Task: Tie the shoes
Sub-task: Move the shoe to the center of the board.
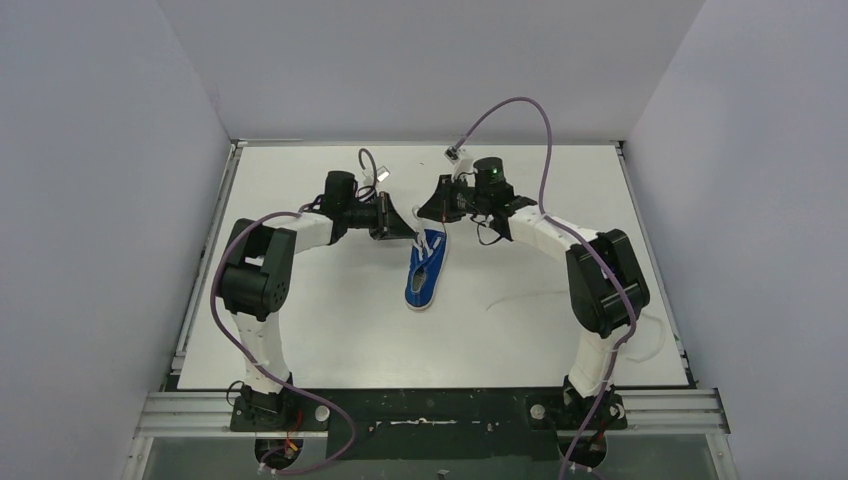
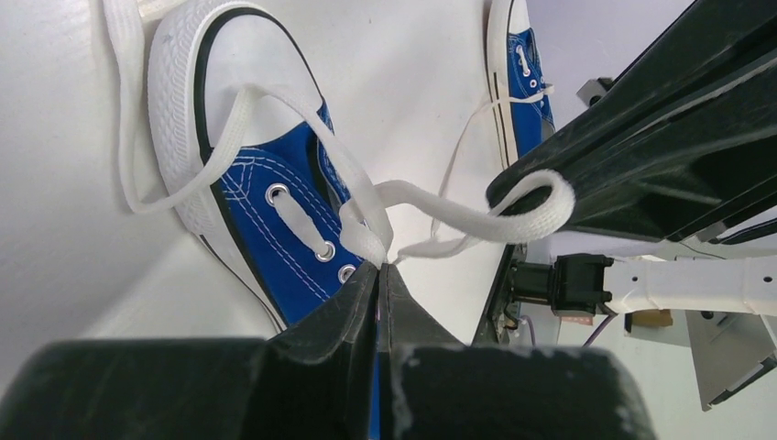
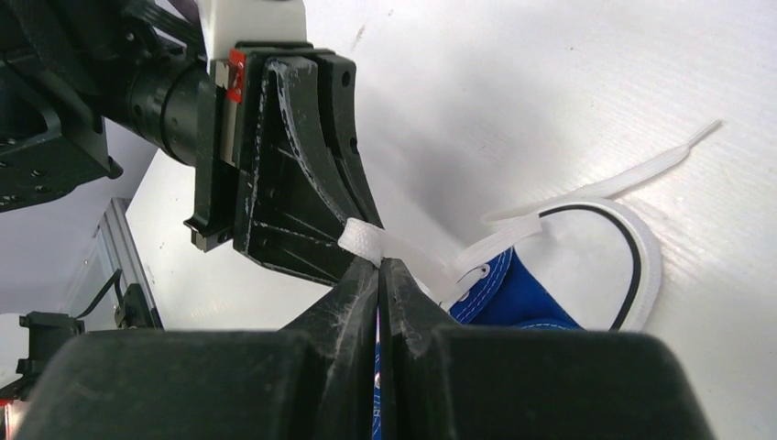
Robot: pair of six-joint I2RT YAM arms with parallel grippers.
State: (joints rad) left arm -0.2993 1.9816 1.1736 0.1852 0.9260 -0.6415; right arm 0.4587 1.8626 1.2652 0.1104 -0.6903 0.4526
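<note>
Three pale grey walls (image 1: 100,150), white tabletop (image 1: 330,330), blue shoe (image 1: 425,275), white laces (image 2: 458,218)

I count two shoes (image 2: 257,192) (image 2: 528,101) on my left wrist feed, only one from overhead. Two arms, left arm (image 1: 265,270) and right arm (image 1: 600,275), carry one gripper each: left gripper (image 2: 378,269), right gripper (image 3: 378,265). Two purple cables (image 1: 215,300) (image 1: 546,130).

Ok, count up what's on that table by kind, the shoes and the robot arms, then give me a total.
Blue sneakers: 2
Robot arms: 2
Total: 4
</note>
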